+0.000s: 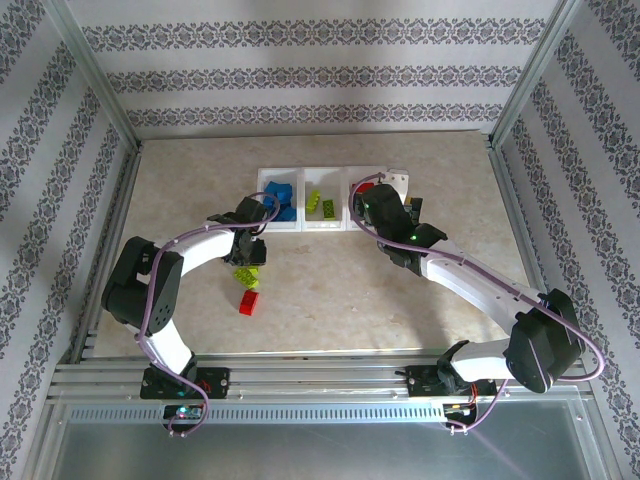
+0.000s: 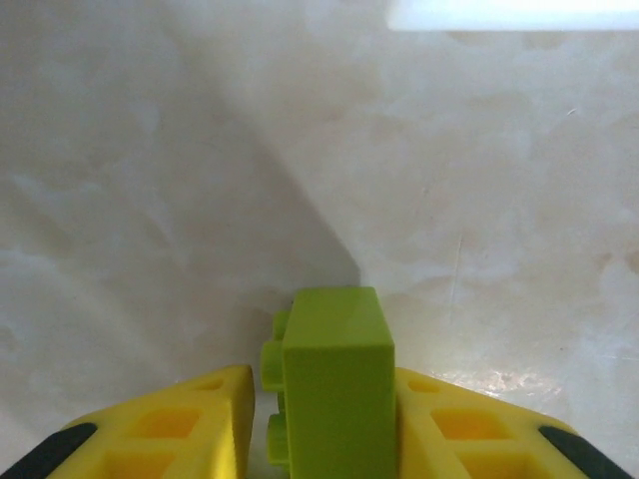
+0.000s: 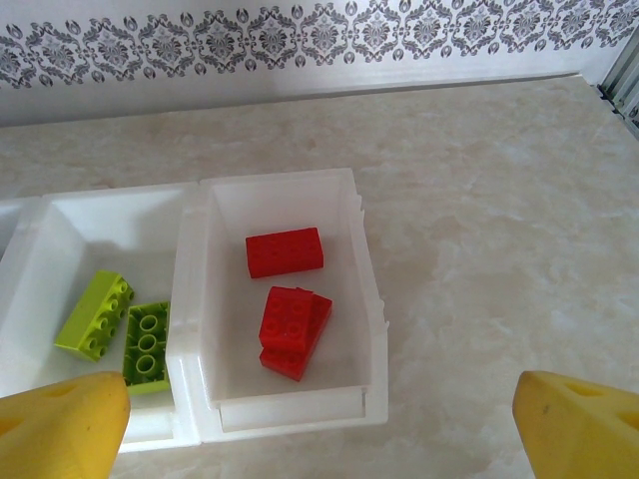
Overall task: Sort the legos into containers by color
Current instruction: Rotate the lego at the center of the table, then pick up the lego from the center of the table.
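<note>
On the beige table (image 1: 330, 300), three white bins touch in a row at the far side: blue bin (image 1: 280, 227), green bin (image 1: 325, 227), red bin (image 3: 285, 182), each holding matching bricks; right gripper (image 3: 319, 409) hovers above the red bin, fingers spread wide, empty. Left gripper (image 2: 323, 377) is closing on a lime brick (image 2: 337, 419) just in front of the blue bin, with a loose red brick (image 1: 249, 301) close by on the table. Risk: the lime brick sticks out past the fingers, so it may twist or slip in transit, and since the bins touch, an off-centre release drops it into blue or red.
</note>
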Robot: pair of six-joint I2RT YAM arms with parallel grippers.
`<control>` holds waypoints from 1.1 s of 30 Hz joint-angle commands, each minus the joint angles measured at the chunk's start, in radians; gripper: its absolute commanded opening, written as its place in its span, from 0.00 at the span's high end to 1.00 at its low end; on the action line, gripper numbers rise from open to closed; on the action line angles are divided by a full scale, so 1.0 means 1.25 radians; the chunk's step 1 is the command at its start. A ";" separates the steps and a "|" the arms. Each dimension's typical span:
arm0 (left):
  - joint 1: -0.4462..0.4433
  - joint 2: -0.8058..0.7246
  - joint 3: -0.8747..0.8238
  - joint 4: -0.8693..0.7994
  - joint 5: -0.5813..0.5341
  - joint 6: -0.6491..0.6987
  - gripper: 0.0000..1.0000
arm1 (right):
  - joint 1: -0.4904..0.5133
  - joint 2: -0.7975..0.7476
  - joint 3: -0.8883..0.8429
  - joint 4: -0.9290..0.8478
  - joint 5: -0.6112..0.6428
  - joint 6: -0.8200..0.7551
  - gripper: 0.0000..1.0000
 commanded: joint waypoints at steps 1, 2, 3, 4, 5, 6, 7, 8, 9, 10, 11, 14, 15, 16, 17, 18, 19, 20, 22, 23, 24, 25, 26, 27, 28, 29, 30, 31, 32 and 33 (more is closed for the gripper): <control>-0.004 0.006 0.022 -0.009 -0.020 0.004 0.65 | -0.007 -0.017 -0.015 0.007 0.008 0.016 0.02; -0.004 0.006 0.021 -0.009 -0.022 0.004 0.66 | -0.007 -0.018 -0.016 0.008 0.009 0.017 0.02; -0.003 0.005 0.022 -0.008 -0.022 0.004 0.67 | -0.008 -0.018 -0.017 0.007 0.009 0.016 0.02; -0.003 0.005 0.022 -0.007 -0.022 0.004 0.68 | -0.007 -0.019 -0.018 0.007 0.009 0.017 0.02; -0.004 0.004 0.024 -0.007 -0.022 0.005 0.70 | -0.007 -0.021 -0.020 0.008 0.010 0.016 0.01; -0.004 0.004 0.023 -0.007 -0.022 0.005 0.72 | -0.007 -0.021 -0.020 0.007 0.010 0.017 0.02; -0.004 0.004 0.025 -0.007 -0.023 0.005 0.74 | -0.009 -0.022 -0.020 0.007 0.009 0.018 0.02; -0.004 0.003 0.027 -0.007 -0.022 0.004 0.76 | -0.009 -0.022 -0.021 0.008 0.010 0.018 0.02; -0.004 0.002 0.027 -0.007 -0.022 0.007 0.78 | -0.009 -0.022 -0.022 0.008 0.011 0.019 0.02; -0.004 0.000 0.029 -0.007 -0.022 0.007 0.80 | -0.009 -0.022 -0.022 0.009 0.011 0.020 0.02; -0.003 -0.002 0.034 -0.009 -0.019 0.009 0.83 | -0.009 -0.021 -0.022 0.009 0.011 0.020 0.02; -0.003 -0.015 0.040 -0.010 -0.025 0.009 0.84 | -0.009 -0.019 -0.021 0.010 0.011 0.022 0.02; -0.004 -0.021 0.042 -0.008 -0.028 0.008 0.84 | -0.010 -0.019 -0.021 0.009 0.010 0.023 0.01; -0.003 -0.025 0.044 -0.007 -0.029 0.007 0.84 | -0.010 -0.019 -0.021 0.010 0.010 0.024 0.02; -0.003 -0.029 0.045 -0.006 -0.029 0.008 0.85 | -0.010 -0.019 -0.021 0.009 0.010 0.025 0.02; -0.003 -0.033 0.047 -0.004 -0.028 0.009 0.85 | -0.010 -0.021 -0.022 0.009 0.010 0.025 0.02; -0.004 -0.036 0.048 -0.003 -0.028 0.009 0.85 | -0.010 -0.021 -0.024 0.010 0.010 0.026 0.02; -0.003 -0.041 0.047 0.000 -0.029 0.009 0.85 | -0.010 -0.023 -0.025 0.009 0.010 0.026 0.02; -0.003 -0.052 0.048 0.007 -0.030 0.010 0.85 | -0.010 -0.024 -0.030 0.008 0.012 0.028 0.02; -0.004 -0.059 0.046 0.011 -0.031 0.010 0.85 | -0.010 -0.027 -0.032 0.008 0.011 0.031 0.02; -0.003 -0.066 0.046 0.015 -0.031 0.010 0.85 | -0.010 -0.029 -0.035 0.008 0.013 0.034 0.01; -0.004 -0.073 0.044 0.019 -0.031 0.010 0.85 | -0.011 -0.030 -0.037 0.008 0.012 0.036 0.02; -0.004 -0.081 0.045 0.023 -0.031 0.009 0.85 | -0.013 -0.032 -0.041 0.008 0.012 0.041 0.02; -0.003 -0.089 0.046 0.025 -0.031 0.010 0.85 | -0.013 -0.033 -0.044 0.008 0.013 0.045 0.02; -0.003 -0.095 0.048 0.027 -0.031 0.011 0.85 | -0.014 -0.034 -0.048 0.007 0.014 0.048 0.02; -0.003 -0.101 0.049 0.029 -0.030 0.011 0.85 | -0.013 -0.035 -0.052 0.008 0.014 0.053 0.02; -0.004 -0.107 0.052 0.031 -0.030 0.012 0.85 | -0.014 -0.036 -0.056 0.009 0.016 0.057 0.02; -0.005 -0.112 0.055 0.032 -0.030 0.013 0.85 | -0.015 -0.036 -0.059 0.007 0.017 0.062 0.02; -0.005 -0.117 0.058 0.035 -0.029 0.012 0.85 | -0.016 -0.036 -0.064 0.007 0.018 0.067 0.02; -0.005 -0.122 0.061 0.039 -0.026 0.012 0.85 | -0.016 -0.036 -0.067 0.006 0.018 0.072 0.02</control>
